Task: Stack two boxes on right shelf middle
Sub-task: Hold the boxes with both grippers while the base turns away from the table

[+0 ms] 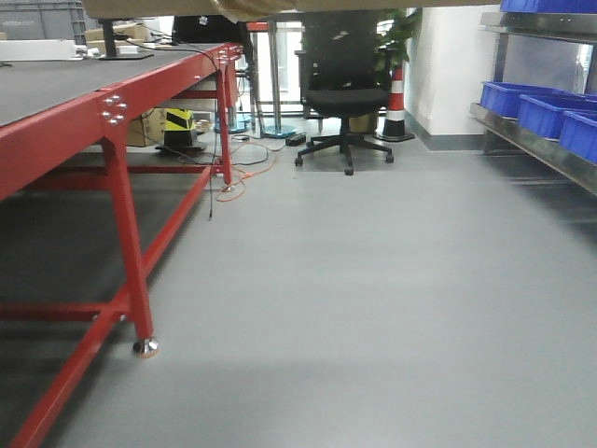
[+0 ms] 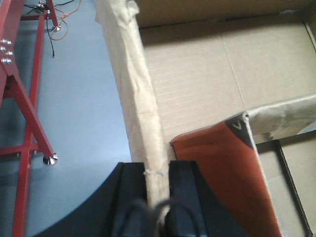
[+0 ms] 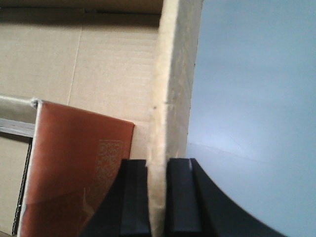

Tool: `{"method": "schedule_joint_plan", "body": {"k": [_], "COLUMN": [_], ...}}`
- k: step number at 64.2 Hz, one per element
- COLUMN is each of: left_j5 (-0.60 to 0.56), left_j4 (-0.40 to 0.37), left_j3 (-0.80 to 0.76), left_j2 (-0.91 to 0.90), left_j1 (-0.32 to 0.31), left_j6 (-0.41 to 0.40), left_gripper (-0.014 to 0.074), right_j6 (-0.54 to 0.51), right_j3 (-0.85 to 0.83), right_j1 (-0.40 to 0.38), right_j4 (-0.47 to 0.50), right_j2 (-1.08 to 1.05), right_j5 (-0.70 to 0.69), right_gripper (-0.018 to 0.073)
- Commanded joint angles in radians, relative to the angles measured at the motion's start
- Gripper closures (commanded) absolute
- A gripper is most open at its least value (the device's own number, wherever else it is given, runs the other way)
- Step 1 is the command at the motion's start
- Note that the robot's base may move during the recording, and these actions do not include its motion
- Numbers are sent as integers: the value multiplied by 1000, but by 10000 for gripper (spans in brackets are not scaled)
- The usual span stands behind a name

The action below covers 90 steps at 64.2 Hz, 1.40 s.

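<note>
I hold one open brown cardboard box between both arms, above the grey floor. My left gripper [image 2: 157,165] is shut on the box's left wall [image 2: 140,98]. My right gripper [image 3: 158,163] is shut on its right wall [image 3: 175,74]. Inside the box lies an orange-brown panel [image 2: 222,173] with a taped tan edge. The panel also shows in the right wrist view [image 3: 74,158]. In the front view only the box's underside [image 1: 280,7] shows, along the top edge. The steel shelf [image 1: 532,140] stands at the far right. No second box is clearly seen.
Blue plastic bins [image 1: 546,110] fill the shelf level at the right. A red-framed, dark-topped table [image 1: 121,103] runs along the left. A black office chair [image 1: 343,93] and a striped cone [image 1: 395,103] stand ahead. Cables [image 1: 238,177] lie on the floor by the table.
</note>
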Motion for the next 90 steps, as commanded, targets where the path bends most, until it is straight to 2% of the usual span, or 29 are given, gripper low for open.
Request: {"method": "schedule_joint_plan", "body": {"k": [1,30,57,90], "left_j5": [-45,-51,-131,-134], "left_j4": [36,36,36,37], "left_j3": [-9,-9,-9,-9], "left_j2": [-12,-12,-12,-12], "left_j1": [3,3,3,3], "left_j6": [15,15,15,15], "left_gripper": [708,708,708,708], "right_j6": [-3,-3,-3,-3], "right_j3": [-11,-11,-11,-11], "right_j1": [-11,-11,-11,-11], "right_j4": [-27,-27,-27,-27], "right_j2": [-17,-17,-17,-17], "right_j5": [-53,-53,-53,-72], "right_gripper": [713,713,713,713]}}
